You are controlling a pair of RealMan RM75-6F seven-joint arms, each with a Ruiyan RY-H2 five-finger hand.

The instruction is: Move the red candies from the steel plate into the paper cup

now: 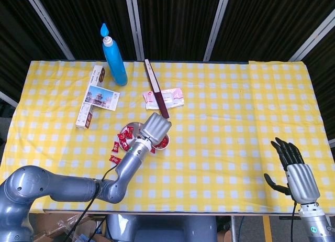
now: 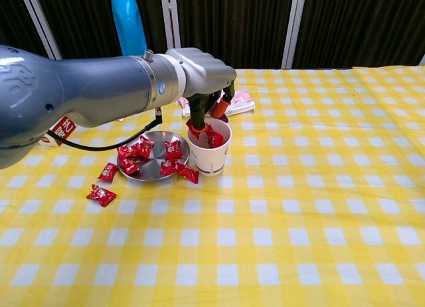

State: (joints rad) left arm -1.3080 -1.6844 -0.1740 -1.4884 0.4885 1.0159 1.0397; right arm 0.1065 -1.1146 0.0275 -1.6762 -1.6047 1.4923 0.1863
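left hand (image 1: pixel 156 128): over the paper cup (image 1: pixel 164 143), beside the steel plate (image 1: pixel 135 128)
red candies (image 1: pixel 125 136): some on plate, some loose on table (image 1: pixel 235 106)
right hand (image 1: pixel 294 167): off table's right front corner, fingers apart

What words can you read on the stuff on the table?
None can be read for sure.
Box: has a picture and print, too small to read.
Red label on that box, chest view: white marks, too blurred.
Pink packet: print too blurred.
Cup: small blue marks, unreadable.
Blue bottle: no label visible.
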